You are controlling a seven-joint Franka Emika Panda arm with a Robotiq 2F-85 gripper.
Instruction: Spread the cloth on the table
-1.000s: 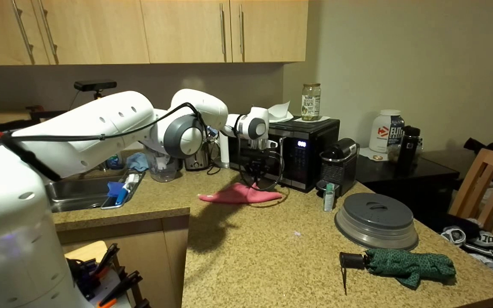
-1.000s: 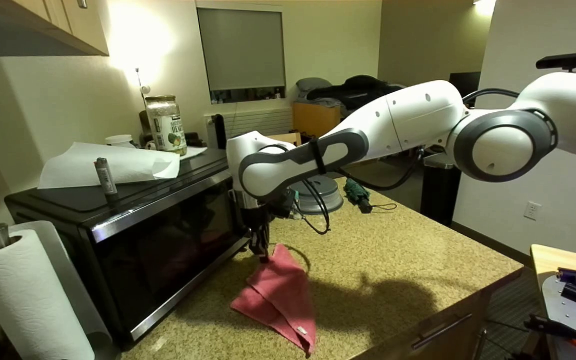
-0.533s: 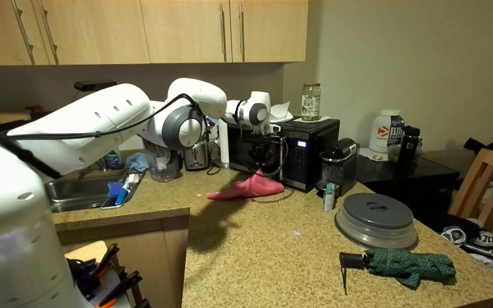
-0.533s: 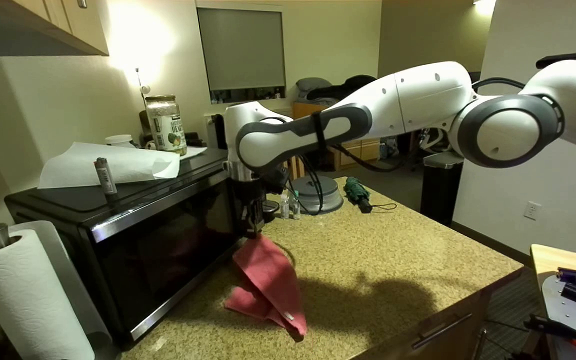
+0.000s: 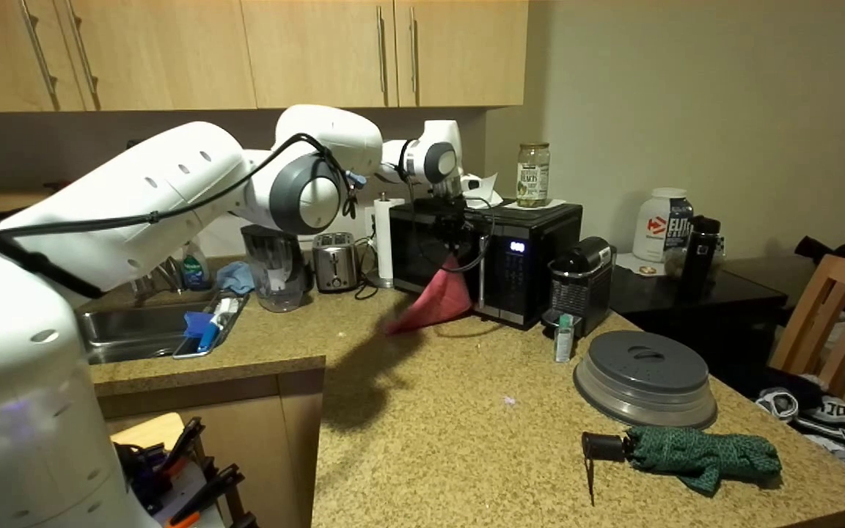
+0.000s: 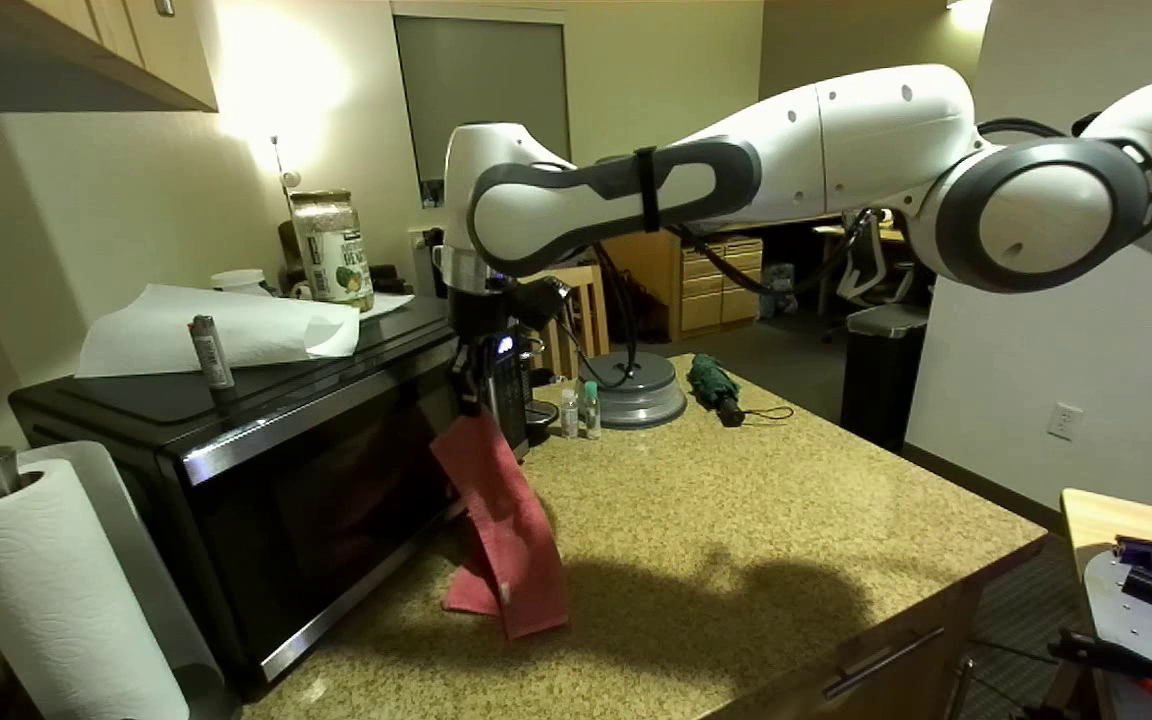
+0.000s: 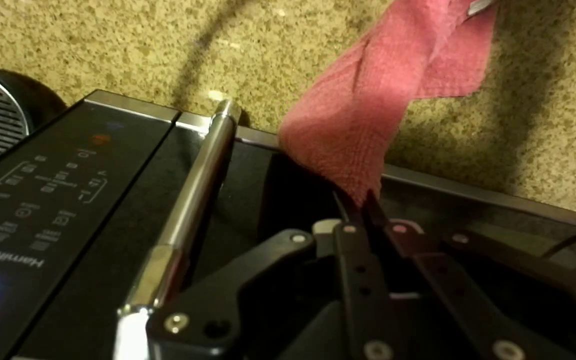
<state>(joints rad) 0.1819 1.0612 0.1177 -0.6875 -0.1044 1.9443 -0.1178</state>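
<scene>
First speaker: In front of the black microwave [image 6: 336, 500], near its upright metal door handle [image 7: 188, 212], your pincer [image 7: 355, 197] points downward; you have it clamped on the gathered top corner of the pink-red cloth [image 6: 508, 520].

Second speaker: Yes; and below your pincer that cloth hangs in a narrow, folded strip over the speckled tan table [image 5: 430, 440]; in an exterior view a shorter flap shows behind the front fold; you have it bunched rather than spread; whether its lowest edge touches the table, I cannot tell you.

First speaker: Your white arm [image 6: 866, 140] extends above the table in both exterior views; a black coffee machine [image 5: 580, 286] stands beside the microwave, with a small green-capped bottle [image 5: 563, 341] just in front of it; farther along the table you have a grey domed cover [image 5: 646, 378], and near that a folded green umbrella [image 5: 708, 455] lying on its side.

Second speaker: And on top of the microwave you have a tall glass jar [image 6: 334, 250] and a loose sheet of white paper [image 6: 151, 330]; at the end away from the coffee machine, a roll of paper towel [image 6: 56, 590] stands upright; your wrist view shows the cloth running from the pincer, past the microwave's lower front edge, out over the table.
</scene>
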